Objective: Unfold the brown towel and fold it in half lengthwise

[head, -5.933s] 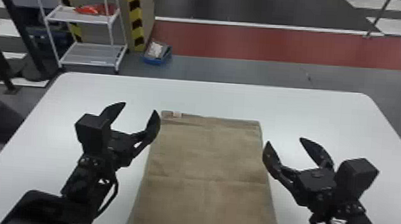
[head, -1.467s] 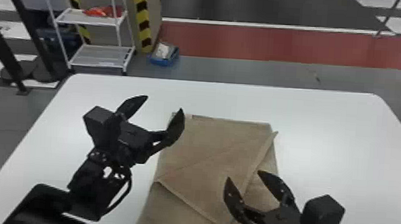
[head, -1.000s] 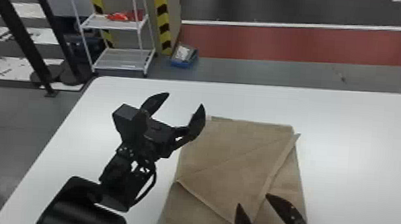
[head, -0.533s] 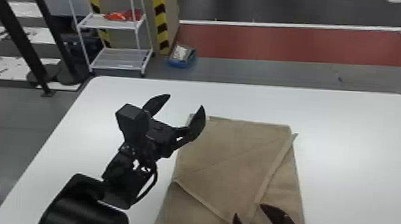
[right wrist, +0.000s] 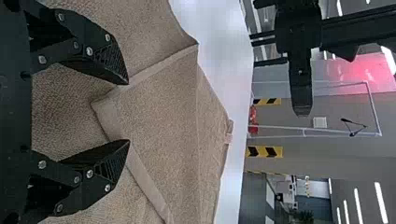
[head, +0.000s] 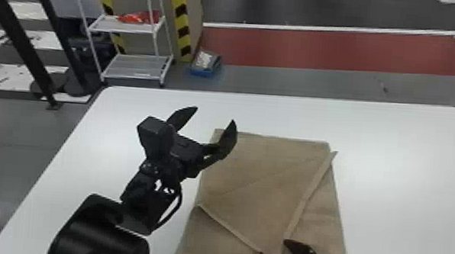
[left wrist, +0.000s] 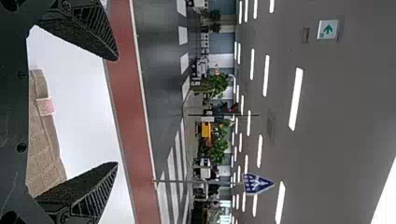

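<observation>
Brown towel (head: 258,169) on the white table (head: 400,159), in front of the robot, running from the middle of the table top towards the near side. For the most part opened out already, so first half of the task mostly done, judging by the broad shape. Still, not quite flat: across the top, a slanting flap (head: 266,211), with its pointed corner towards the near side and a part of its hemmed border a little past the right edge of the cloth. At the far left corner, a small pale label (left wrist: 45,106) on the border.

Left claw (head: 215,114) wide apart, above the far left corner of the towel, holding nothing. Right claw (right wrist: 128,112) only half open, over the near corner of the flap, with this corner between and beneath the two fingers, but not pinched.

Of the lengthwise fold, nothing finished: no long side laid neatly along the other. Left to do, probably: turn back or straighten the slanting flap, make the layers smooth, then bring one long side over to meet the opposite one. Possible trouble: closing on two layers together, and so dragging the whole towel out of line.
</observation>
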